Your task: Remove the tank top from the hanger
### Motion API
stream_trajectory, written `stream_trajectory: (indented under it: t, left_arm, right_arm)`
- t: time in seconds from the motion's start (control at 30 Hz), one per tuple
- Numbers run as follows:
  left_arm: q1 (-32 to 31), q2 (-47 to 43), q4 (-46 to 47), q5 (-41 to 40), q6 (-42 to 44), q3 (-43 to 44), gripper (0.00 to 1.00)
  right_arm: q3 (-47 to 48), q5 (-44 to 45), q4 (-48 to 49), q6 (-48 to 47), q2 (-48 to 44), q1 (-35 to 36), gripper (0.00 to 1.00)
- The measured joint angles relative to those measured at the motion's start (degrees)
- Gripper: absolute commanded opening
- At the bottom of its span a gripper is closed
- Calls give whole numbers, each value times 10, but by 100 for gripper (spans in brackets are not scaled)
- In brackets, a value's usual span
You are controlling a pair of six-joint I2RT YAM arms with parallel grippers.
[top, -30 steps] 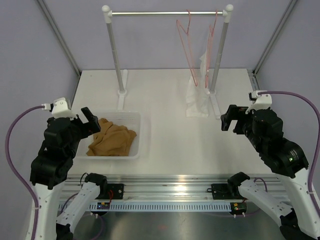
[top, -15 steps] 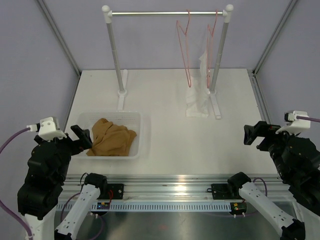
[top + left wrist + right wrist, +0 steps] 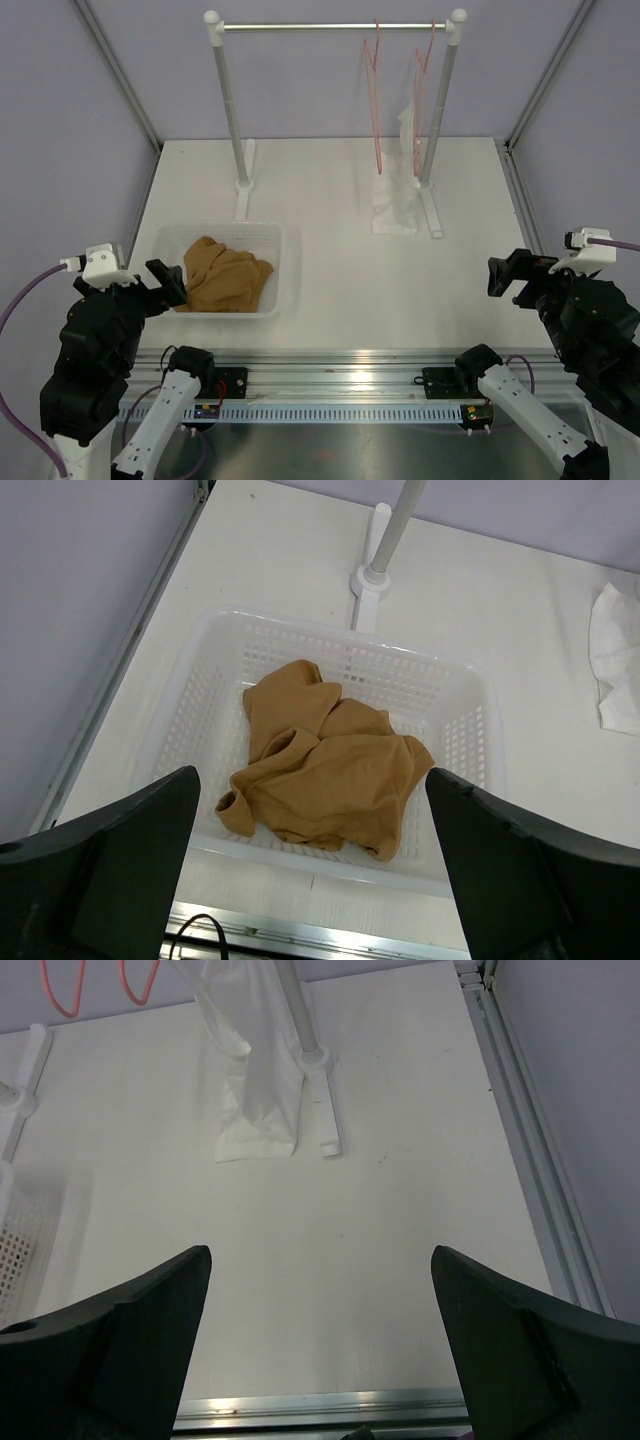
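Note:
The tan-brown tank top (image 3: 225, 274) lies crumpled in a white plastic basket (image 3: 270, 300) at the front left; it also shows in the left wrist view (image 3: 325, 770). A bare pink wire hanger (image 3: 372, 95) hangs on the rail at the back right. My left gripper (image 3: 168, 284) is open and empty, just left of the basket and pulled back near the table's front edge (image 3: 312, 810). My right gripper (image 3: 510, 275) is open and empty at the front right (image 3: 320, 1290).
A metal rail (image 3: 330, 27) on two white posts stands at the back. A second pink hanger (image 3: 424, 70) carries a white translucent garment (image 3: 398, 185) that trails onto the table by the right post (image 3: 250, 1070). The basket rim (image 3: 470, 680) shows in the left wrist view.
Both arms have drawn back from the table's middle toward the front edge. In the last half second they have barely moved. The bare hanger has swung slightly.

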Motion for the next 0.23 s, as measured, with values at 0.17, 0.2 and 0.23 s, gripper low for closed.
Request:
stream_trajectory:
  t: [0.17, 0.2, 0.23]
  left_arm:
    - [-1, 0, 3, 2, 0, 0, 99]
    - [-1, 0, 4, 2, 0, 0, 99]
    - [-1, 0, 5, 2, 0, 0, 99]
  right_arm:
    - [-2, -8, 4, 0, 3, 0, 99]
    - [-4, -9, 6, 0, 3, 0, 99]
    - [-6, -11, 8, 0, 3, 0, 100]
